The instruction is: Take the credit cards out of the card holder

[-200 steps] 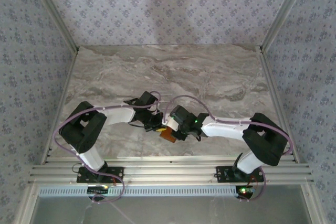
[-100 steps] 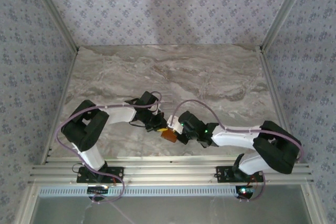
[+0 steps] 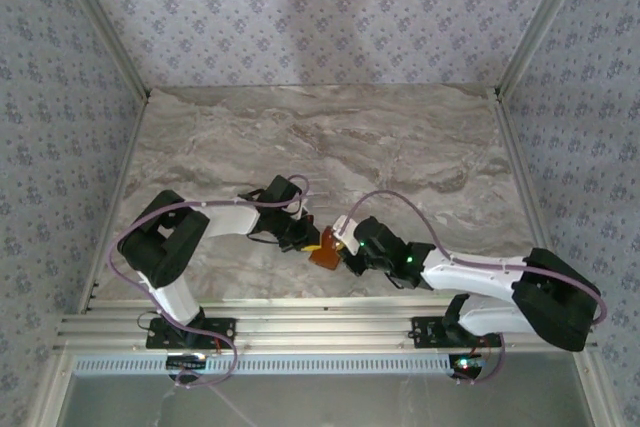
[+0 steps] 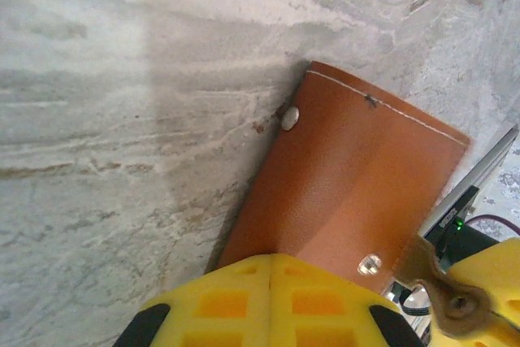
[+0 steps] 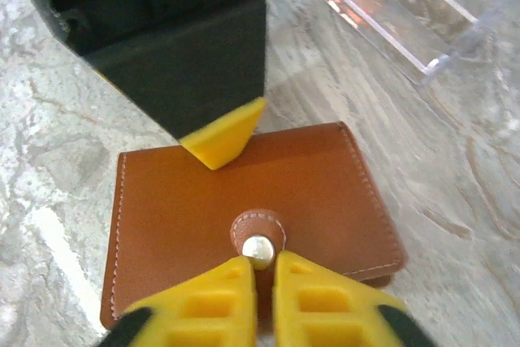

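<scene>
The card holder (image 5: 203,201), a flat orange-brown wallet, lies closed on the marble table (image 3: 400,147) between the two arms, near the front edge (image 3: 325,253). My left gripper (image 4: 272,259) is shut, its yellow tips pressed down on the wallet's cover (image 4: 349,184). One left fingertip (image 5: 223,140) also shows touching the wallet's far edge. My right gripper (image 5: 262,264) is closed to a narrow gap around the small snap tab (image 5: 258,232), just below its metal stud. The credit cards are hidden inside the closed wallet.
A clear plastic slotted rack (image 5: 406,14) stands on the table just beyond the wallet, slightly to its left. Patterned walls and metal rails (image 3: 320,327) enclose the table on all sides.
The right arm's elbow has swung out to the right and toward the near edge, pulling its gripper back a little at the wallet. The left arm has stayed put.
</scene>
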